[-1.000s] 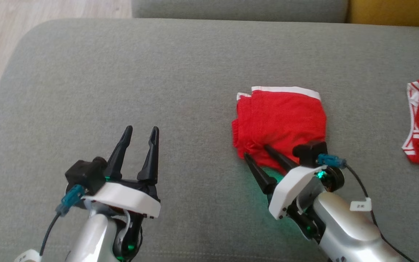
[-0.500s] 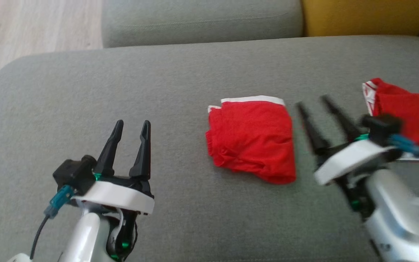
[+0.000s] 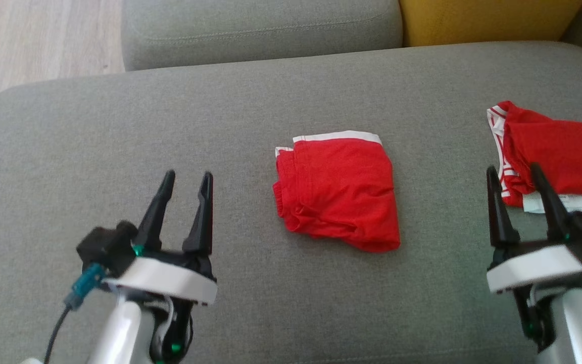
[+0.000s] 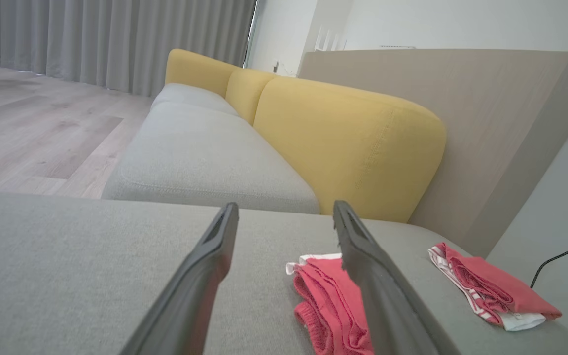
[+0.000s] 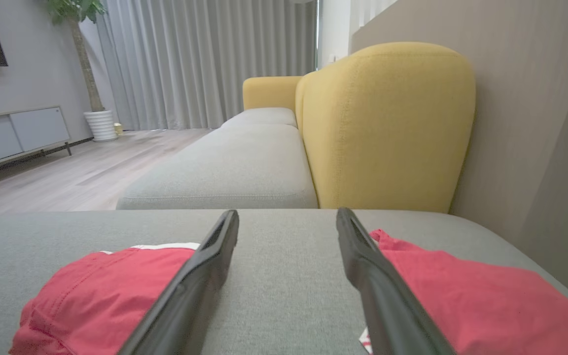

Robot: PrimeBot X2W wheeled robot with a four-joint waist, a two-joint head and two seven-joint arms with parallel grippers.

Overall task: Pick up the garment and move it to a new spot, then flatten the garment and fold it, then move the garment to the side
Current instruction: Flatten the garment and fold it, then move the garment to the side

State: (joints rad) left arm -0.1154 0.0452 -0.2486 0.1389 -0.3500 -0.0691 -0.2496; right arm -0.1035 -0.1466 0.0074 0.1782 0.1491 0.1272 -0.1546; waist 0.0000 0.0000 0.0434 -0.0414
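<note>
Your grey sofa seat (image 3: 291,91), yellow backrest (image 4: 343,143), wood floor (image 3: 28,40), curtains (image 5: 205,64), two red garments, folded garment (image 3: 339,194) mid-seat between your left claw (image 3: 188,174) and right claw (image 3: 512,168), other garment (image 3: 559,151) beside the right claw, both claws wide, empty

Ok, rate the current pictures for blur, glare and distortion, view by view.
Head view: soft even light, no glare; right gripper slightly smeared, folded garment sharp. Left wrist view: wide-angle stretch toward the edges, own fingers soft up close. Right wrist view: own fingers blurred near the bottom edge, reds washed to pink.
</note>
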